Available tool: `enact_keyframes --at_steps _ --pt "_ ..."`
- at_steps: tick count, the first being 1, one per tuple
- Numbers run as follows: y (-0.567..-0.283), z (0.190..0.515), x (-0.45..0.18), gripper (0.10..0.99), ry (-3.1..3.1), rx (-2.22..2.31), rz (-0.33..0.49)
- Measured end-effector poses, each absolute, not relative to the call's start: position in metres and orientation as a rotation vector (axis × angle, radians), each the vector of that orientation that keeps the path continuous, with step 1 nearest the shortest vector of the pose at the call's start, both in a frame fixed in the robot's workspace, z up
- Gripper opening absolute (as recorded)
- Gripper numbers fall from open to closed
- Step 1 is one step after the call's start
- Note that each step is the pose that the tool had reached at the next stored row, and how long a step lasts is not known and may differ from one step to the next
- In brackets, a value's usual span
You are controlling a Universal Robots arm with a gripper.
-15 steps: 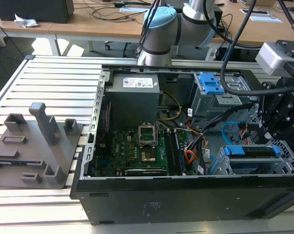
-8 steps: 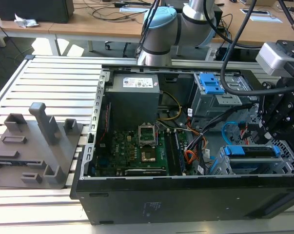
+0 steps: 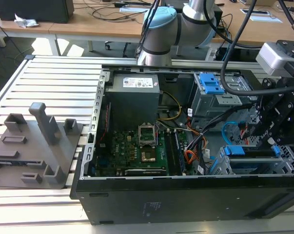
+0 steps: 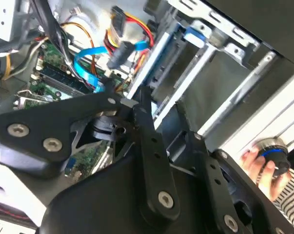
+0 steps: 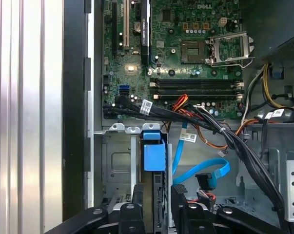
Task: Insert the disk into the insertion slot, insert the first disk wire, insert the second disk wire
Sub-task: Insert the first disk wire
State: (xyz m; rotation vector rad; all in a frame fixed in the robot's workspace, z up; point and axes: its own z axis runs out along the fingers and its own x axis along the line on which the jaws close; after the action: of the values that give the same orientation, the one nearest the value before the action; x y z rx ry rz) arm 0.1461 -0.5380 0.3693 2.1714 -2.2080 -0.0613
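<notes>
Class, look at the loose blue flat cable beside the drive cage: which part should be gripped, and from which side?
Probably the black plug at its end: it is the rigid, blocky part, while the blue flat cable curls and would flex. Come through the open side of the case, where nothing covers it.

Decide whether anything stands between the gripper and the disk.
Nothing visible does. In the first wrist view the gripper sits right at the disk; the blue cable lies off to one side.
</notes>
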Motion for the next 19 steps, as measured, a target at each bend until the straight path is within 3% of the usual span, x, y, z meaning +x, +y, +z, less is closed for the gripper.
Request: enact_keyframes --at_steps 8,19 --pt "-0.501 0.369 0.153 0.361 -2.201 2.178 -0.061" --pt "-0.496 0.355 0.161 0.361 -2.189 2.160 -0.029"
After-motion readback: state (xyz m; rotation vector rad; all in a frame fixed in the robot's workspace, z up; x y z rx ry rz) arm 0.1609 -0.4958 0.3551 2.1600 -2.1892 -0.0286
